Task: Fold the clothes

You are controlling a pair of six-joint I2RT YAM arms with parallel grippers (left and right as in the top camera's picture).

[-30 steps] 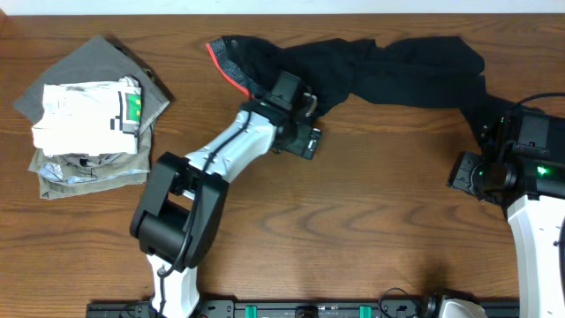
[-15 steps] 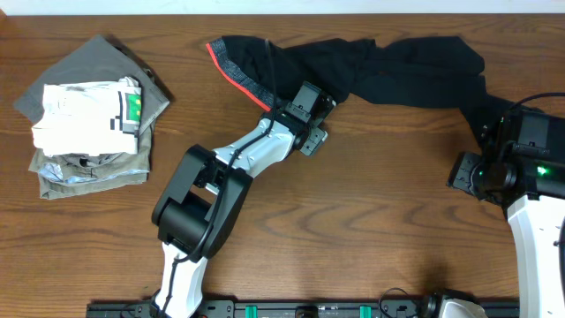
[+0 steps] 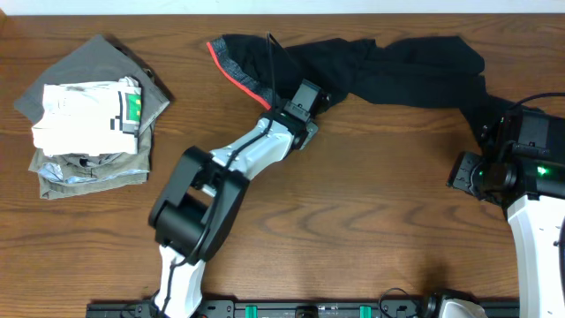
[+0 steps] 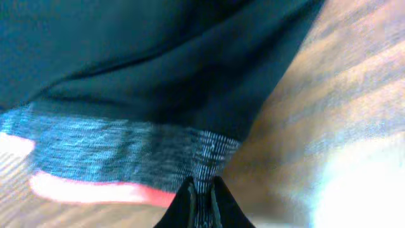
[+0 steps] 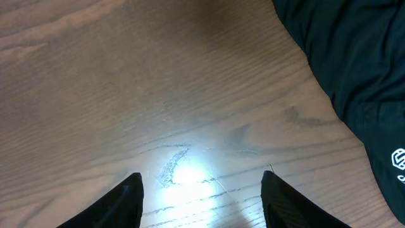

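Along the far edge of the worktop point(image 3: 353, 203) the black trousers point(image 3: 397, 66) lie stretched out, unfolded, the waistband point(image 4: 114, 158) to the left. The left pincer point(image 4: 201, 190) is clamped on the lower corner of this waistband. The right pincer point(image 5: 201, 190) is spread apart over bare wood, holding nothing, beside the cloth. I judge the fabric light, limp and somewhat slippery; the thicker band gives the surest hold.

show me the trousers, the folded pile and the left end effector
trousers point(image 3: 233, 69), overhead view, grey waistband
folded pile point(image 3: 79, 110), overhead view, white top piece
left end effector point(image 4: 201, 201), left wrist view, between fingertips shut on the trousers
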